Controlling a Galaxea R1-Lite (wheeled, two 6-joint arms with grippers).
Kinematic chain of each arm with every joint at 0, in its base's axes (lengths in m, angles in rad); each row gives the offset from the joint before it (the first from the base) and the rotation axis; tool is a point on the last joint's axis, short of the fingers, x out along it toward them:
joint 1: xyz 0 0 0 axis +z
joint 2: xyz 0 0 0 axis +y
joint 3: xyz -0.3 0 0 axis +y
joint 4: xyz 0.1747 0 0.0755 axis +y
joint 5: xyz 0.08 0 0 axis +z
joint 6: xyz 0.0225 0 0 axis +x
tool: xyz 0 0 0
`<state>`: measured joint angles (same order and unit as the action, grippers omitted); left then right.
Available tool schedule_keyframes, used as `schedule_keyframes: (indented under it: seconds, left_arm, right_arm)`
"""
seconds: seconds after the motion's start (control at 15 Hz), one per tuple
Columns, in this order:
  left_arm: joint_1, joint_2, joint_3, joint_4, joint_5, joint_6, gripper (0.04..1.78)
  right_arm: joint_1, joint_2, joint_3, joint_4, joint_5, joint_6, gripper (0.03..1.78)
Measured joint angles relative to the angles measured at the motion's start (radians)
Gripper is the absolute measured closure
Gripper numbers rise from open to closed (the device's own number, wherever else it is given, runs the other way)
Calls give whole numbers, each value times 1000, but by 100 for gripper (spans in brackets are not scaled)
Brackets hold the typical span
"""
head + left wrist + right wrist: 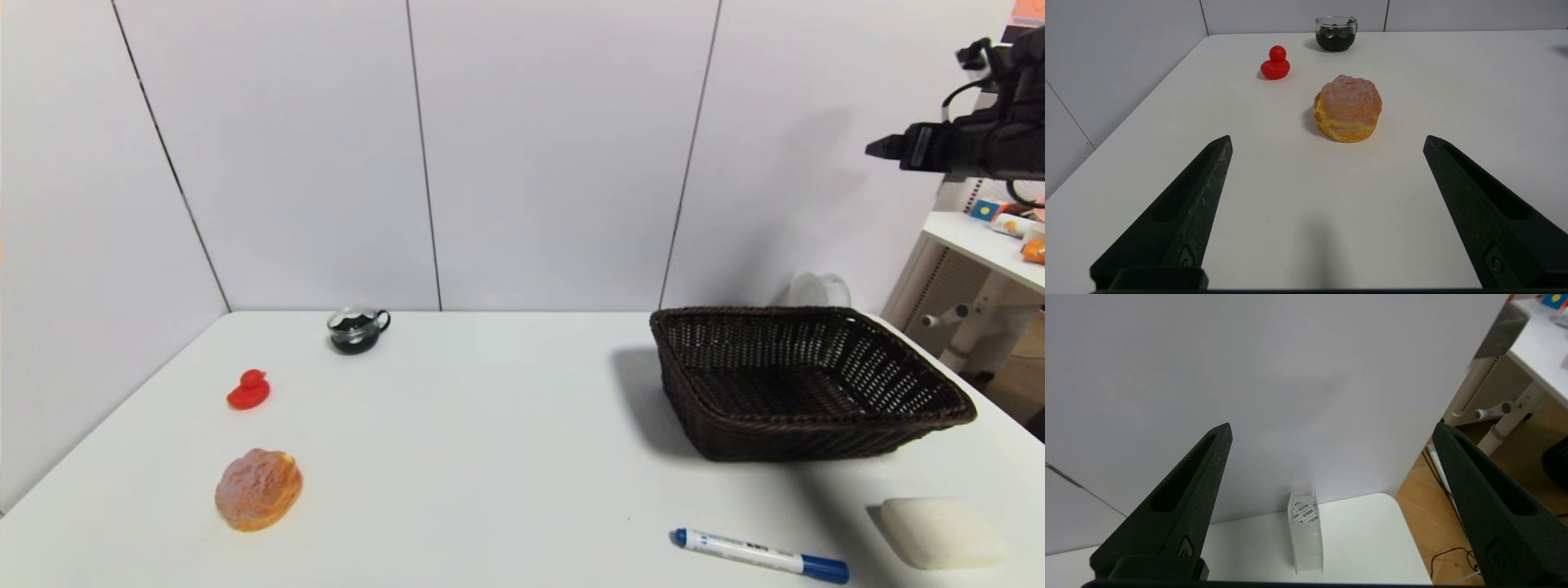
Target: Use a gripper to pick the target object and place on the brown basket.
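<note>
The white round dish (819, 290) stands on its edge at the back wall, just behind the brown wicker basket (804, 380), which partly hides it. In the right wrist view the dish (1306, 533) shows edge-on near the table's far right corner. My right gripper (886, 149) is high in the air above and to the right of the basket; in its wrist view (1331, 425) the jaws are wide apart and empty. My left gripper (1327, 139) is open and empty, low over the table's front left. It is out of the head view.
A bun (258, 488), a red duck (249, 389) and a dark glass cup (357, 329) sit on the left. A blue marker (759, 555) and a cream block (939, 532) lie in front of the basket. A side table (992, 245) stands beyond the right edge.
</note>
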<state>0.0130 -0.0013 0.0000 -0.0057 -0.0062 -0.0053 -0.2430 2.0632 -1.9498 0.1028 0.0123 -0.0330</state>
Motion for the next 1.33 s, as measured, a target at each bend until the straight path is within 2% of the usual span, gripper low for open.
schedule_keyframes:
  seconds: [0.13, 0.27, 0.4, 0.67, 1.33]
  left_arm:
    - [0, 0, 0, 0, 0, 0, 13]
    - [0, 0, 0, 0, 0, 0, 13]
    - [0, 0, 0, -1, 0, 0, 13]
    - [0, 0, 0, 0, 0, 0, 13]
    - [0, 0, 0, 0, 0, 0, 13]
  right_arm:
    - [15, 48, -2, 20, -1, -1, 12]
    - [35, 84, -2, 87, -6, 4, 12]
    - [46, 117, -2, 134, -26, 0, 12]
    - [47, 189, -1, 141, -69, 1, 12]
    - [41, 325, -3, 122, -63, 7, 12]
